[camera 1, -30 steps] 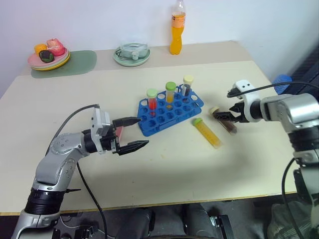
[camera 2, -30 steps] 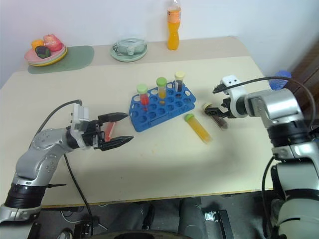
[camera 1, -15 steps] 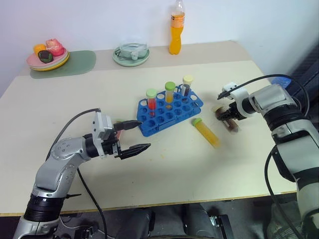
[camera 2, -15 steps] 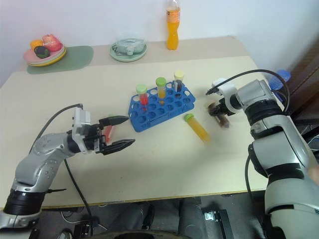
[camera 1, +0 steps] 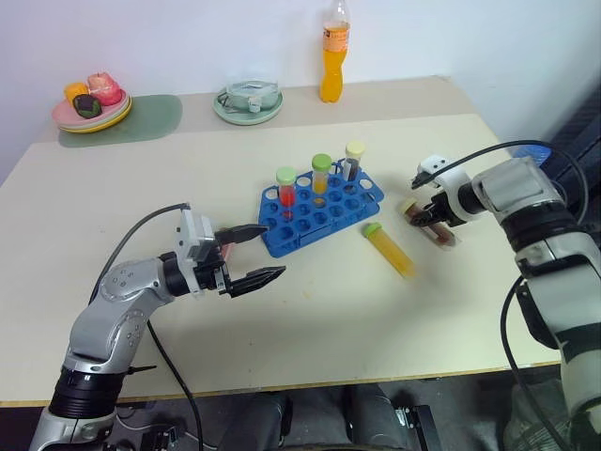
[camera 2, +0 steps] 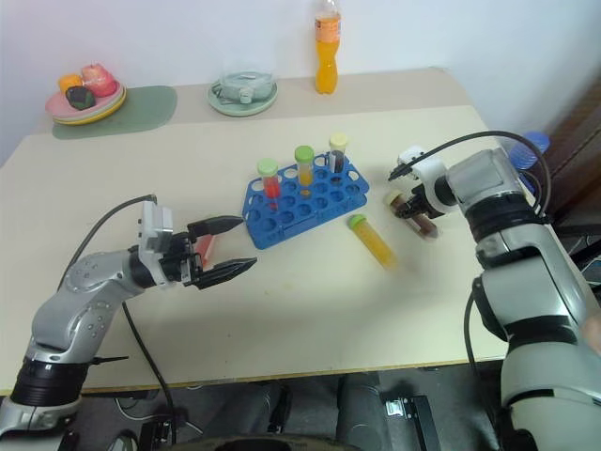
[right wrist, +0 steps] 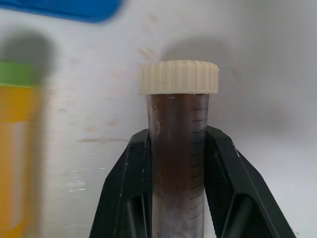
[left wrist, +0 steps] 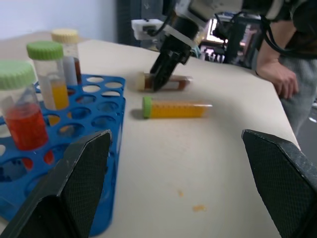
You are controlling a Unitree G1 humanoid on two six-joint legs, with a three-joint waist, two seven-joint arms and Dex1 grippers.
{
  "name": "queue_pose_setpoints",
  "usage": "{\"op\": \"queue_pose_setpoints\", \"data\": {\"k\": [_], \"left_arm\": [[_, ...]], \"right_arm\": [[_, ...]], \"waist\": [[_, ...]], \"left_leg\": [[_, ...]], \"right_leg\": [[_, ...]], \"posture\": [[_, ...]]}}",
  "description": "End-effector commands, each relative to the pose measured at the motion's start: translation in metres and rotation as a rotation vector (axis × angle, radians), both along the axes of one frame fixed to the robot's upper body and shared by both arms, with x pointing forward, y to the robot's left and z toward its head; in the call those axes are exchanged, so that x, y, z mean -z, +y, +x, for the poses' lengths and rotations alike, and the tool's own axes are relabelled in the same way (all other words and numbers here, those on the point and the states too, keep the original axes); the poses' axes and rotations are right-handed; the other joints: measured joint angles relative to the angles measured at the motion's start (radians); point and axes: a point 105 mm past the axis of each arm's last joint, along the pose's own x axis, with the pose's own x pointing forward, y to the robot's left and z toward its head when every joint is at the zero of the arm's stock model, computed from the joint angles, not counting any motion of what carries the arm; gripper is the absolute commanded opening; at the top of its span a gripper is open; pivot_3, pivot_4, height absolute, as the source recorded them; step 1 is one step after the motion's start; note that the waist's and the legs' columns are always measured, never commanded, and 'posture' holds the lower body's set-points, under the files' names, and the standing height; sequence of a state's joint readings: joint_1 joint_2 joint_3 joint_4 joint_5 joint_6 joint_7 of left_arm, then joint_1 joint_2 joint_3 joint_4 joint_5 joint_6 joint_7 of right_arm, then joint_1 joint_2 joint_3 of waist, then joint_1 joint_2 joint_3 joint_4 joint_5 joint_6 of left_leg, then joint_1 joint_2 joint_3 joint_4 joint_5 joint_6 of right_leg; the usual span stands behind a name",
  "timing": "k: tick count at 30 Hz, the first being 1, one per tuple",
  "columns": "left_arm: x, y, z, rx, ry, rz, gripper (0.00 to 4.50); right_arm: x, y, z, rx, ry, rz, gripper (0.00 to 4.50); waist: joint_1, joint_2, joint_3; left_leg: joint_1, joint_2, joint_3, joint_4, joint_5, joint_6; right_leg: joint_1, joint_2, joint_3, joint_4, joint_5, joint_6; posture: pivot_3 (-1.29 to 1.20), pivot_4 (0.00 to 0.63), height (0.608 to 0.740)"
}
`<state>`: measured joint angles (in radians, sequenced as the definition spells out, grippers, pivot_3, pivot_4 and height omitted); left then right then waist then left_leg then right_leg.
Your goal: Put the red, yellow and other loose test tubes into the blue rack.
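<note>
While lying on the counter right of the blue rack, brown test tube pinched by right tool. Yellow test tube loose between them. Left tool spread wide, hovering left of rack.

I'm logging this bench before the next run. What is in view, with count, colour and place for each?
Table: one, beige.
Rack: one, blue, table centre.
Upright tubes: three in the rack, red, orange and dark fills.
Yellow tube: one, green cap, lying right of the rack.
Brown tube: one, cream cap, lying farther right.
Red tube: one, lying left of the rack.
Orange bottle: one, far edge.
Plates: stacked, food on top, far left.
Bowl: one, pale green.
Person's hand: beside the table.
Left gripper: open.
Right gripper: shut on the brown tube.
</note>
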<state>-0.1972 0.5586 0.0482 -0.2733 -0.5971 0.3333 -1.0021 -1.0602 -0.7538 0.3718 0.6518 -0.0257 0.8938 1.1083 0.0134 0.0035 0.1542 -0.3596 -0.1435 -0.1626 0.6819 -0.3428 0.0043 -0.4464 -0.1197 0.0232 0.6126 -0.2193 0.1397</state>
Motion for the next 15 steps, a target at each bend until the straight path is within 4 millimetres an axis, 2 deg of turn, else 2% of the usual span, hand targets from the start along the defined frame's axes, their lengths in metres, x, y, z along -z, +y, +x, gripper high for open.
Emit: {"op": "queue_pose_setpoints", "data": {"k": [1, 3, 6, 8, 9, 13, 15], "left_arm": [[-0.004, -0.002, 0.003, -0.013, -0.051, -0.001, 4.34], [-0.003, -0.005, 0.005, -0.023, -0.064, -0.01, 4.34], [0.0, -0.01, 0.006, -0.03, -0.068, -0.024, 4.34], [0.001, -0.011, 0.007, -0.038, -0.071, -0.033, 4.34], [0.001, -0.012, 0.008, -0.043, -0.072, -0.041, 4.34], [0.001, -0.01, 0.013, -0.054, -0.093, -0.036, 4.34], [0.002, -0.01, 0.015, -0.053, -0.093, -0.036, 4.34]], "right_arm": [[-0.036, 0.019, -0.014, -0.128, -0.136, 0.095, 0.83], [-0.044, 0.028, -0.02, -0.116, -0.194, 0.166, 0.83], [-0.058, 0.045, -0.023, -0.15, -0.432, 0.277, 0.83], [-0.07, 0.068, -0.03, -0.2, -0.597, 0.468, 0.83], [-0.07, 0.073, -0.032, -0.191, -0.637, 0.521, 0.83], [-0.058, 0.087, -0.028, -0.111, -0.851, 0.461, 0.83], [-0.056, 0.1, -0.029, -0.111, -0.932, 0.508, 0.83]], "waist": [[-0.001, 0.0, 0.0], [-0.001, 0.0, 0.0], [-0.001, 0.0, 0.0], [-0.002, 0.0, 0.0], [-0.002, 0.0, 0.0], [0.002, 0.0, 0.0], [-0.001, 0.0, 0.0]], "left_leg": [[0.0, 0.0, 0.0, 0.0, 0.0, 0.0], [0.0, 0.0, 0.0, -0.001, 0.0, 0.0], [0.0, 0.0, 0.0, 0.0, 0.0, 0.0], [0.001, 0.0, 0.0, 0.0, 0.0, 0.0], [0.001, 0.0, 0.001, 0.0, 0.0, 0.0], [0.001, 0.0, 0.0, 0.001, 0.0, 0.0], [0.002, -0.001, 0.0, 0.001, 0.0, 0.0]], "right_leg": [[0.0, 0.0, 0.0, 0.0, 0.0, 0.0], [0.0, 0.0, 0.0, 0.0, 0.0, 0.0], [0.0, 0.0, 0.0, 0.0, 0.0, 0.0], [0.0, 0.0, 0.0, 0.0, 0.0, 0.0], [0.0, 0.0, 0.0, 0.001, 0.0, 0.0], [0.001, 0.0, 0.0, 0.001, 0.0, 0.0], [0.002, 0.0, 0.0, 0.001, 0.0, 0.0]], "posture": [[0.0, 0.15, 0.74], [0.0, 0.15, 0.74], [0.0, 0.15, 0.74], [0.0, 0.15, 0.74], [0.0, 0.15, 0.74], [0.0, 0.15, 0.74], [0.0, 0.15, 0.74]]}}
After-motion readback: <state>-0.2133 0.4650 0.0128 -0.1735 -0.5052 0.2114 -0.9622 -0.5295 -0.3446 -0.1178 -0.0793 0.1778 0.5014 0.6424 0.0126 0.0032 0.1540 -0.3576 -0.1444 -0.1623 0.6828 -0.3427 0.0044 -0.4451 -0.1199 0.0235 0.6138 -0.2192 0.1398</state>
